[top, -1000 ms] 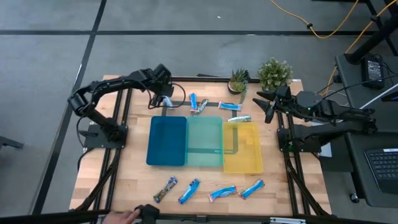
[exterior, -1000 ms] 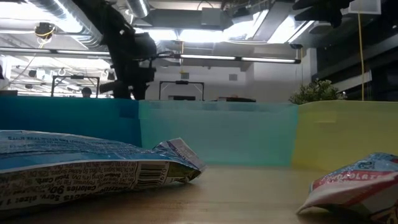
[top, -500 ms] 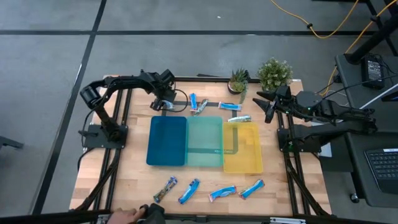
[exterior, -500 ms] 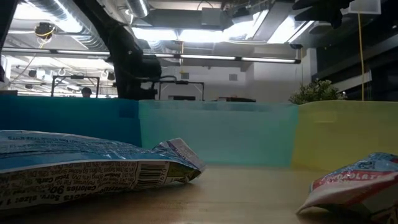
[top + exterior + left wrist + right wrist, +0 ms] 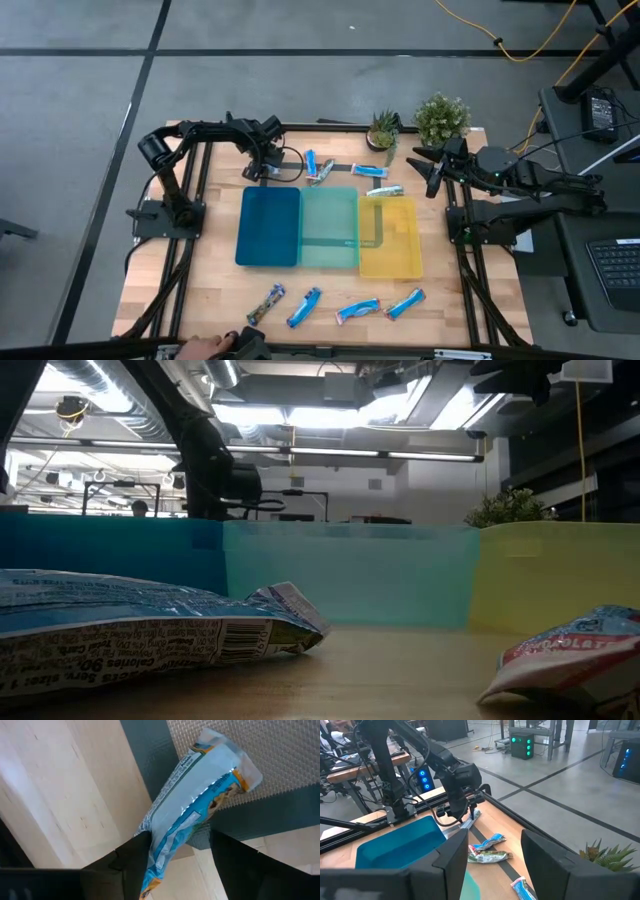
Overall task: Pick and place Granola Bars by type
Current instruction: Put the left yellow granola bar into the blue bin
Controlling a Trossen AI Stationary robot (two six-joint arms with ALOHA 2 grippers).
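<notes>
Low view first: two wrapped granola bars lie closest on the wooden table (image 5: 400, 680), a long blue and white one (image 5: 140, 625) on one side and a red-labelled one (image 5: 570, 660) at the other edge, and right behind them the walls of the dark-blue tray (image 5: 110, 555), the teal tray (image 5: 350, 575) and the yellow tray (image 5: 560, 575) stand side by side and block most of the far end. From above, four bars (image 5: 340, 305) sit in a loose row along the near edge, where a person's hand (image 5: 205, 346) shows at the table's rim. Past the three trays, the far strip holds more bars: a pair (image 5: 318, 167) lying just beside each other on a dark tape line (image 5: 345, 167), one (image 5: 368, 171) farther along it, and one (image 5: 385, 190) touching the yellow tray's far rim. Two small potted plants (image 5: 425, 120) stand at the far edge. The left gripper (image 5: 262, 166) is down at the tape behind the dark-blue tray; its wrist view shows the fingers (image 5: 235, 862) spread on either side of a blue and white bar (image 5: 192, 815) that lies across the tape between them, though whether they press it I cannot tell. The right gripper (image 5: 418, 160) waits above the table's far right side near the plants, its fingers (image 5: 455, 865) apart with nothing between them.
</notes>
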